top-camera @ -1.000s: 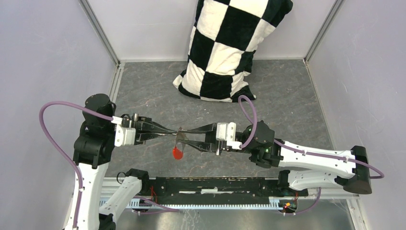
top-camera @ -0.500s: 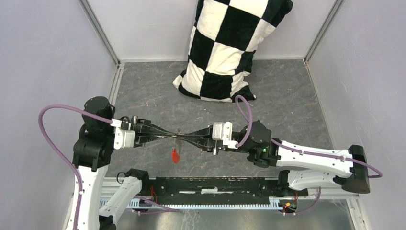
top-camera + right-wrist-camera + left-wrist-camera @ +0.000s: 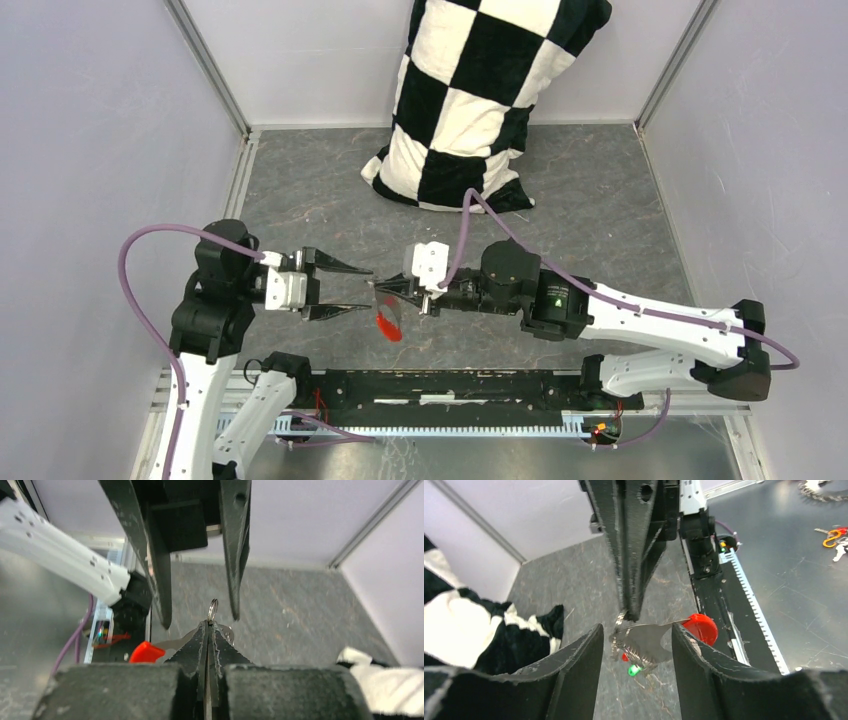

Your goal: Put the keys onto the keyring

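My right gripper (image 3: 381, 288) is shut on the keyring (image 3: 646, 641), pinching a thin silver ring (image 3: 213, 608) at its fingertips. The grey fob with its red end (image 3: 388, 327) hangs below, above the floor. In the left wrist view a green key head (image 3: 634, 670) and a red key head (image 3: 624, 657) hang among the rings under the fob. Whether the keys are threaded on, I cannot tell. My left gripper (image 3: 366, 290) is open, its fingers (image 3: 579, 665) on either side of the fob without touching it.
A black-and-white checkered pillow (image 3: 470, 100) leans against the back wall. A black rail (image 3: 450, 385) runs along the near edge between the arm bases. Off the mat, an orange-handled bunch of small things (image 3: 835, 534) lies on the metal surface.
The left gripper has opened and let go of the keyring. The right gripper has shut on the ring and moved down with it; the fob swung.
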You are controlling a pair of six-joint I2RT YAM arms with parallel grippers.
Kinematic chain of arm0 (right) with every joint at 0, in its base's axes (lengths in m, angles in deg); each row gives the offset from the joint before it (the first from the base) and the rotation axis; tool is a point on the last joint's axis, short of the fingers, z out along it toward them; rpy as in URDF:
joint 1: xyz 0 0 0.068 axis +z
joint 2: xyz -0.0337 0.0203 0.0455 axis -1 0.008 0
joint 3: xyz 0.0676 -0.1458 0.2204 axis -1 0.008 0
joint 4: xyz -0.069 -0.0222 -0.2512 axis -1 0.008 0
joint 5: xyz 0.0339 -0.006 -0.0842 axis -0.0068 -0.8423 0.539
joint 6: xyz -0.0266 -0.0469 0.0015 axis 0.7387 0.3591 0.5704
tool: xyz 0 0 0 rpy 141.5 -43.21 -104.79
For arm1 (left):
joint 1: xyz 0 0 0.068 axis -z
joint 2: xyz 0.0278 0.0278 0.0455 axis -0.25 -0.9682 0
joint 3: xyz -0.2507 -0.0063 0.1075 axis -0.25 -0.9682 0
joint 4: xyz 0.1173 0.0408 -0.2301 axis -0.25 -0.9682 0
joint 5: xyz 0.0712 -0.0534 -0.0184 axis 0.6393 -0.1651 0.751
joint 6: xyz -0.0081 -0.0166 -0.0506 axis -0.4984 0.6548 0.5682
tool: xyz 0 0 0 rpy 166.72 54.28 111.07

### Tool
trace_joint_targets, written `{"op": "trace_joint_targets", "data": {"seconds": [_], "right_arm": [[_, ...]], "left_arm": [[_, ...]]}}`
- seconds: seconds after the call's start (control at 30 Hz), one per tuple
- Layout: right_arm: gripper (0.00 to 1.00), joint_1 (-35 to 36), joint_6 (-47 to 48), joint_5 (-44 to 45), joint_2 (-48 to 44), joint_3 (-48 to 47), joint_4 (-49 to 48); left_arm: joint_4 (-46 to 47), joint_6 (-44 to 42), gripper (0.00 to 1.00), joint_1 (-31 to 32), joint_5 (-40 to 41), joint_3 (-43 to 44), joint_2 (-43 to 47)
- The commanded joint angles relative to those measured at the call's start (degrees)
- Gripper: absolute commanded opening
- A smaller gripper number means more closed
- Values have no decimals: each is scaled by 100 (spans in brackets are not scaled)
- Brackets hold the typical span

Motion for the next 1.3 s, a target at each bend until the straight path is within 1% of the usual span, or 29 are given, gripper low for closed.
{"op": "trace_joint_targets", "data": {"seconds": [0.0,0.07,0.13,0.23,0.43,0.57,0.73,0.87,1.0,1.17,1.2,1.27], "right_arm": [[1,37,-79,372,27,-407,1430],[1,37,-110,345,117,-548,1819],[1,30,-142,272,255,-758,2195],[1,35,-151,178,515,-1151,2616],[1,36,-202,8,1073,-1933,3315],[1,35,-246,-33,1372,-2368,3657],[1,36,-259,-176,1638,-2774,3928],[1,36,-243,-279,1804,-2991,4075],[1,37,-254,-349,1882,-3117,4118],[1,33,-311,-489,1919,-3234,4018],[1,34,-327,-523,1929,-3245,3983],[2,36,-385,-607,1923,-3243,3835]], "left_arm": [[-418,-120,60,24,602,2,41],[-828,-573,60,24,644,57,-10],[-1173,-976,58,24,715,87,-62],[-1698,-1634,48,24,813,78,-120],[-2313,-2244,35,33,658,-25,-201],[-2682,-2636,32,37,702,-59,-270],[-3263,-3431,32,42,829,-66,-325],[-3295,-3640,28,42,837,-64,-326],[-3299,-3717,19,51,834,-71,-343],[-3307,-3807,5,51,833,-128,-343],[-3311,-3816,3,51,814,-137,-357],[-3302,-3802,2,51,769,-147,-373]]}}
